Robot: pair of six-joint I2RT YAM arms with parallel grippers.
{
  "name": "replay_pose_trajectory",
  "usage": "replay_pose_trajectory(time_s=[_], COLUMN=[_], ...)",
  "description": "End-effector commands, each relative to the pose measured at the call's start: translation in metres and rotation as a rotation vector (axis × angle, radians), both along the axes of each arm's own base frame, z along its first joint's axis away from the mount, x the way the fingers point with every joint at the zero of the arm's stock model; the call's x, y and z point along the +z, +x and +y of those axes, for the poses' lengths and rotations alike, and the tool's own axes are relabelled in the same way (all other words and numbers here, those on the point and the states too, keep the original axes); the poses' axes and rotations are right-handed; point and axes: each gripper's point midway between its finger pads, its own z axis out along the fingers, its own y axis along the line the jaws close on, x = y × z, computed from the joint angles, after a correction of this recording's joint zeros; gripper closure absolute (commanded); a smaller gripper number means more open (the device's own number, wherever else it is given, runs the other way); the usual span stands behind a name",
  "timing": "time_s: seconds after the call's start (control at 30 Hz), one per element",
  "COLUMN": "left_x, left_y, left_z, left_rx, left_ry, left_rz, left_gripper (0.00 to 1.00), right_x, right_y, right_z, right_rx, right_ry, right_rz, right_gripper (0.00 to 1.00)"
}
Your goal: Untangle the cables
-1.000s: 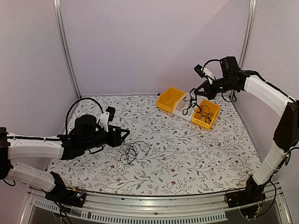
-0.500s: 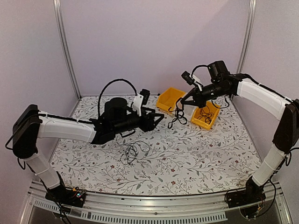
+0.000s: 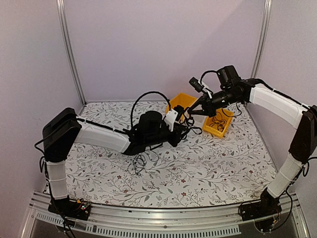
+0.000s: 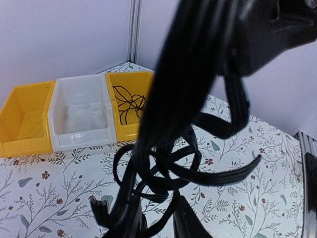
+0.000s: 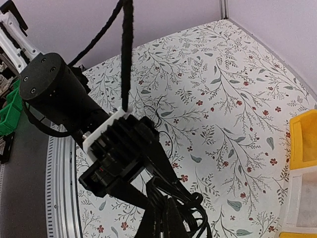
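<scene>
The right end effector [image 3: 193, 110] is pinched closed on a cable clump [image 3: 187, 121] that hangs above the tabletop [image 3: 223, 168], at about 7 o'clock from the bins. The left end effector [image 3: 184, 130] reaches in from 8 o'clock. Its fingers [image 4: 185, 225] stand narrow around the hanging strands, but I cannot tell whether they grip. A second clump [image 3: 140, 161] lies on the tabletop at 7 o'clock from there. A third clump [image 4: 128, 101] sits in the right yellow bin [image 4: 126, 132], beside a clear bin [image 4: 81, 136] and a left yellow bin [image 4: 25, 141].

Floral table [image 3: 223, 168], bins [image 4: 81, 140], cable clump [image 3: 140, 161]
</scene>
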Motion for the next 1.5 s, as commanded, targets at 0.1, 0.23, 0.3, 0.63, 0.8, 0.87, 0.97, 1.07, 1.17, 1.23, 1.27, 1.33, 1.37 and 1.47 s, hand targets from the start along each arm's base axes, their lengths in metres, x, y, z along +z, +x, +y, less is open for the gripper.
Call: replay_pose_trajectory(time_s=[0.1,0.23,0.3,0.63,0.8,0.87,0.97,1.07,1.17,1.23,1.27,1.33,1.37,1.47], left_x=[-0.027,-0.048,-0.057,-0.089,-0.079,-0.055,-0.015,0.016,0.028,0.031,0.031,0.032,0.035,0.04], left_y=[0.029,0.039,0.042,0.041,0.051,0.054,0.052,0.048,0.052,0.059,0.062,0.066,0.067,0.066], left_z=[0.007,0.021,0.03,0.078,0.135,0.159,0.18,0.191,0.202,0.216,0.223,0.235,0.238,0.233], left_rx=[0.074,0.113,0.132,0.209,0.351,0.392,0.408,0.426,0.482,0.552,0.585,0.638,0.647,0.612], left_ry=[-0.022,-0.028,-0.028,-0.017,-0.017,-0.058,-0.11,-0.12,-0.065,-0.007,0.015,0.04,0.037,0.006], left_rz=[0.044,0.093,0.117,0.225,0.218,0.185,0.106,0.041,0.0,-0.037,-0.046,-0.054,-0.057,-0.046], left_gripper=[1.0,1.0,1.0,1.0,1.0,1.0,1.0,1.0,1.0,1.0,1.0,1.0,1.0,0.91], right_x=[0.046,0.083,0.1,0.159,0.141,0.111,0.07,0.047,0.037,0.037,0.037,0.041,0.044,0.061], right_y=[-0.023,-0.041,-0.047,-0.029,-0.016,0.002,0.011,0.016,0.021,0.023,0.025,0.03,0.034,0.047], right_z=[0.005,0.005,0.003,-0.047,-0.085,-0.098,-0.111,-0.117,-0.119,-0.121,-0.123,-0.128,-0.132,-0.146], right_rx=[0.084,0.163,0.181,0.054,-0.054,-0.14,-0.223,-0.274,-0.303,-0.326,-0.342,-0.375,-0.4,-0.47], right_ry=[0.079,0.14,0.16,0.203,0.067,-0.042,-0.123,-0.155,-0.168,-0.169,-0.173,-0.185,-0.192,-0.184], right_rz=[0.002,-0.033,-0.066,-0.235,-0.312,-0.336,-0.307,-0.272,-0.25,-0.258,-0.264,-0.283,-0.296,-0.332], right_gripper=[1.0,1.0,1.0,1.0,1.0,1.0,1.0,1.0,1.0,1.0,1.0,1.0,1.0,1.0])
